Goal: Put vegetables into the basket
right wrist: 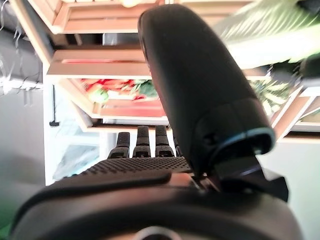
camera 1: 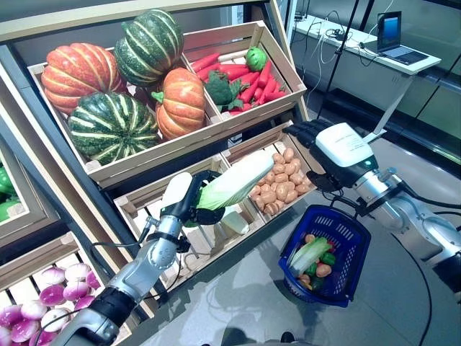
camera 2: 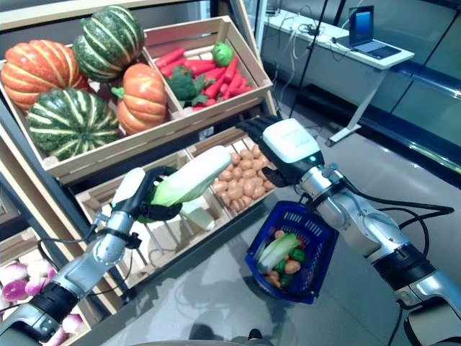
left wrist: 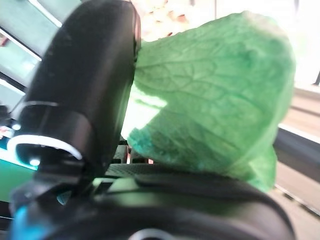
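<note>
My left hand (camera 1: 193, 202) is shut on a long pale-green cabbage (camera 1: 238, 181), held in front of the stand's lower crate, left of the basket. The cabbage's green leaf (left wrist: 215, 100) shows close past my thumb (left wrist: 90, 85) in the left wrist view. The blue plastic basket (camera 1: 351, 241) stands on the floor at the lower right with a pale cabbage (camera 1: 310, 254) and small orange and green vegetables in it. My right hand (camera 1: 328, 148) is open, fingers straight (right wrist: 142, 145), above the basket's far rim by the stand.
The wooden vegetable stand (camera 1: 137, 162) with tilted crates rises at the left and centre. A white desk (camera 1: 374, 50) with a laptop stands at the back right. Grey floor (camera 1: 238, 303) lies in front of the stand.
</note>
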`<state>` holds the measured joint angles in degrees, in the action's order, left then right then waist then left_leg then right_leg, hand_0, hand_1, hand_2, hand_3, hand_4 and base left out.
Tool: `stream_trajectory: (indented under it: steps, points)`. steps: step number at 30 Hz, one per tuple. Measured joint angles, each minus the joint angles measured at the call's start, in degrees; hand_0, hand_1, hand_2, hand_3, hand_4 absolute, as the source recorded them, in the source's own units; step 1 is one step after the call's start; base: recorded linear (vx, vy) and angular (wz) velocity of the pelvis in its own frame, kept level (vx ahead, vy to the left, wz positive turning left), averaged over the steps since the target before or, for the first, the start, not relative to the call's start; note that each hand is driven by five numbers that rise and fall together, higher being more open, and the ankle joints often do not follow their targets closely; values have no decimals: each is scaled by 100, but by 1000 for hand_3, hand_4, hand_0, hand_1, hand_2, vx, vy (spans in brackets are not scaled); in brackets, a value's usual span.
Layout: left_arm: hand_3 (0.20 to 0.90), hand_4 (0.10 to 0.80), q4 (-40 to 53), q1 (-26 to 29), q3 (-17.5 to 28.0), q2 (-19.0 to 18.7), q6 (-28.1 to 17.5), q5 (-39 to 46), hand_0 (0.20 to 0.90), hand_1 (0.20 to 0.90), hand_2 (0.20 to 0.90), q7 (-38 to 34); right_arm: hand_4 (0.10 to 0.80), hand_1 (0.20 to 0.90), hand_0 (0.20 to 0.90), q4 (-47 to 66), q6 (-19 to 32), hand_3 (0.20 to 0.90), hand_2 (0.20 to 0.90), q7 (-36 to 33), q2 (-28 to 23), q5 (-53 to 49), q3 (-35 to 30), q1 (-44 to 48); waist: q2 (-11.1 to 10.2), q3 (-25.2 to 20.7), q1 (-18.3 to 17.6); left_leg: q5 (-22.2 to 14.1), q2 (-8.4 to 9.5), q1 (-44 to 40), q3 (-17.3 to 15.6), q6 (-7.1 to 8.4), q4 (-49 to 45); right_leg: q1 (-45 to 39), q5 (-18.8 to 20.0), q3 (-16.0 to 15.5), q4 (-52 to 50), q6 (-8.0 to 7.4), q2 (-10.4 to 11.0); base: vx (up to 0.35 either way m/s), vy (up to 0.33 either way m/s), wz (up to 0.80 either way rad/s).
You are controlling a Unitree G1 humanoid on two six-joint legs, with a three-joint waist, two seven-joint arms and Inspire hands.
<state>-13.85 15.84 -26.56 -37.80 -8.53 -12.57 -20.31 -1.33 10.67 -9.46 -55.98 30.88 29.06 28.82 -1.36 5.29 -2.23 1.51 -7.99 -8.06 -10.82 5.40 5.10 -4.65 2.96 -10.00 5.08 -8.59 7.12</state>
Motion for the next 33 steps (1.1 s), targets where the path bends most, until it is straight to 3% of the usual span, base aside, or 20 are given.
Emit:
stream_trajectory:
  steps: [7, 22, 33]
  points:
    - [300, 400, 453, 96, -22, -212, 0, -355, 300, 300, 300, 38, 800, 900, 900, 175, -1, 900, 900, 612, -35, -51, 322, 202, -5, 3, 12, 0, 0, 13, 25, 0, 0, -1, 0, -16, 0, 0, 1, -1, -1, 0]
    - [300, 400, 649, 297, -461, -360, 48, -280, 300, 300, 300, 755, 800, 900, 900, 201, 340, 900, 900, 627, -106, 34, 777, 709, -65, 40, 88, 9, 0, 47, 138, 8, -1, -3, -2, -26, 0, -1, 0, -1, -1, 1]
    - [300, 400, 718, 297, -461, -353, 358, 332, 300, 300, 300, 1402, 800, 900, 900, -36, 336, 900, 900, 643, -35, 275, 1120, 754, -91, 55, 169, 22, 0, 55, 300, 16, -1, -66, -9, -143, 0, 4, 1, 2, -2, 5]
